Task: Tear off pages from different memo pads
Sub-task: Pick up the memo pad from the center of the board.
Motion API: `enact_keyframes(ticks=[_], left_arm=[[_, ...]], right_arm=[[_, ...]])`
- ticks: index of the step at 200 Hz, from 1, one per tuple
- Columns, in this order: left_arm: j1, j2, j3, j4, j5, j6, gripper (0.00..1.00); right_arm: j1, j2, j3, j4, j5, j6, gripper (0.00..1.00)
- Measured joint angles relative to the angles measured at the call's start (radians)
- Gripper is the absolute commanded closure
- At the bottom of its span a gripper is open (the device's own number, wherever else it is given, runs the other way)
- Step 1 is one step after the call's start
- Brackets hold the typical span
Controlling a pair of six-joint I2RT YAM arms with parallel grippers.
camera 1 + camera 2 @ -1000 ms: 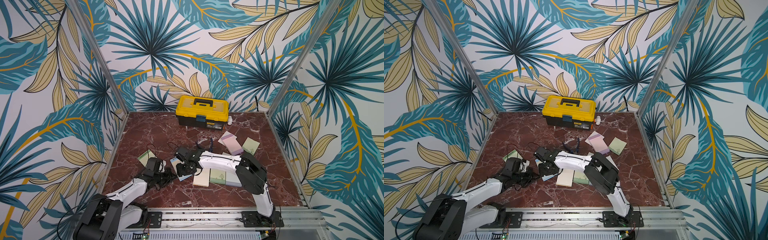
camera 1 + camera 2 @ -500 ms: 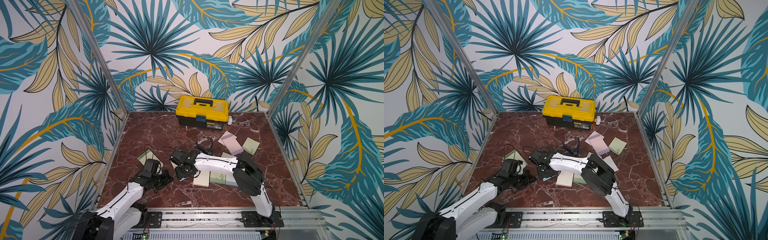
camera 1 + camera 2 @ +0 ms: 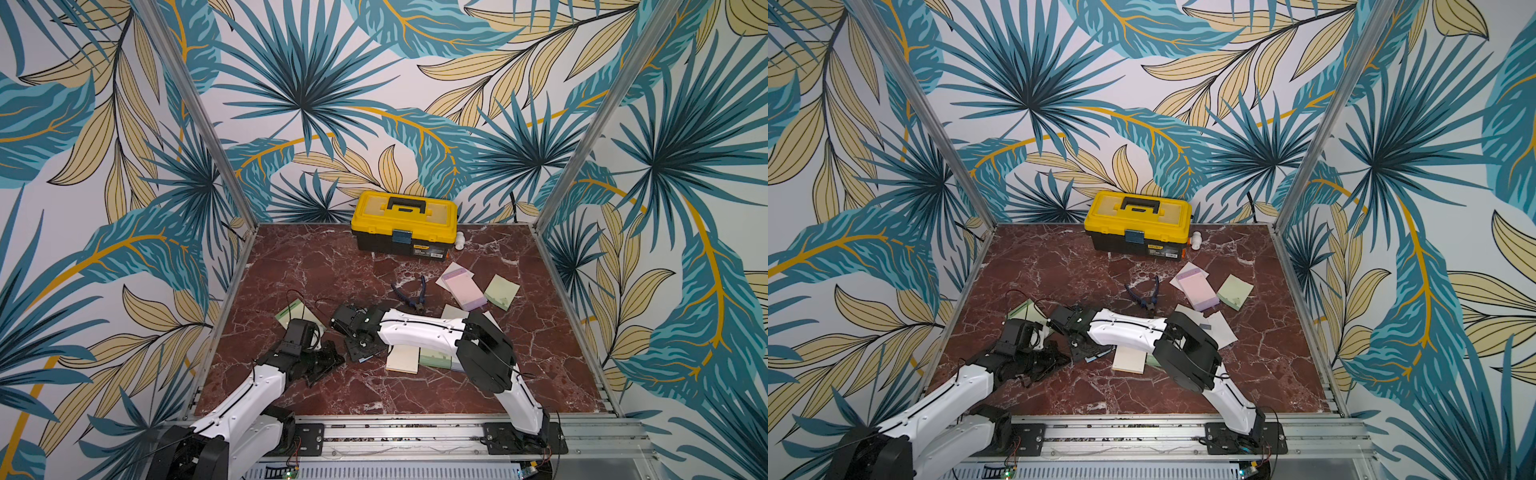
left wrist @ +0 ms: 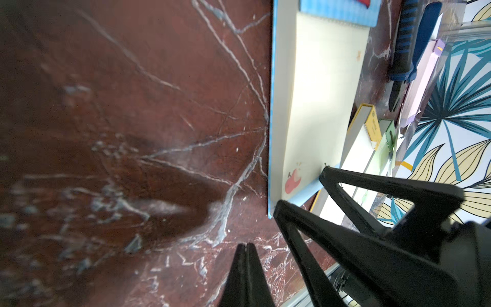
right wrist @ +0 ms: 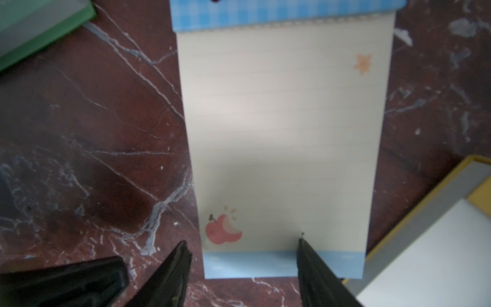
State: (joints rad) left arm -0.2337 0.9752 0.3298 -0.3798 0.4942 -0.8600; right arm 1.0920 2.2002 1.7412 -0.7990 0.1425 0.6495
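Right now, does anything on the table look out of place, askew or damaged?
Blue-handled metal pliers lie on the red marble tabletop between the pastel paper memo pads, a tool that tearing pages doesn't need. Loose white paper sheets lie askew, partly under the right arm. Nothing looks spilled or damaged.

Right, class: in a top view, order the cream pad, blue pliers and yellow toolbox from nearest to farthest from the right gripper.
1. Cream pad, beside the right gripper, near the front.
2. Blue pliers, farther back, centre.
3. Yellow toolbox, against the back wall.
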Motion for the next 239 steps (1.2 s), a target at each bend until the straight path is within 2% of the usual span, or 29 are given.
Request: enact_keyframes(ticks=[108, 239], left_arm=[[0.006, -0.016, 0.000, -0.006, 0.008, 0.000, 1.00], [0.014, -0.052, 0.000, -0.026, 0.011, 0.000, 1.00]], right_arm=[[0.002, 0.001, 0.000, -0.008, 0.023, -0.001, 0.37], [0.013, 0.011, 0.005, -0.018, 0.063, -0.002, 0.45]])
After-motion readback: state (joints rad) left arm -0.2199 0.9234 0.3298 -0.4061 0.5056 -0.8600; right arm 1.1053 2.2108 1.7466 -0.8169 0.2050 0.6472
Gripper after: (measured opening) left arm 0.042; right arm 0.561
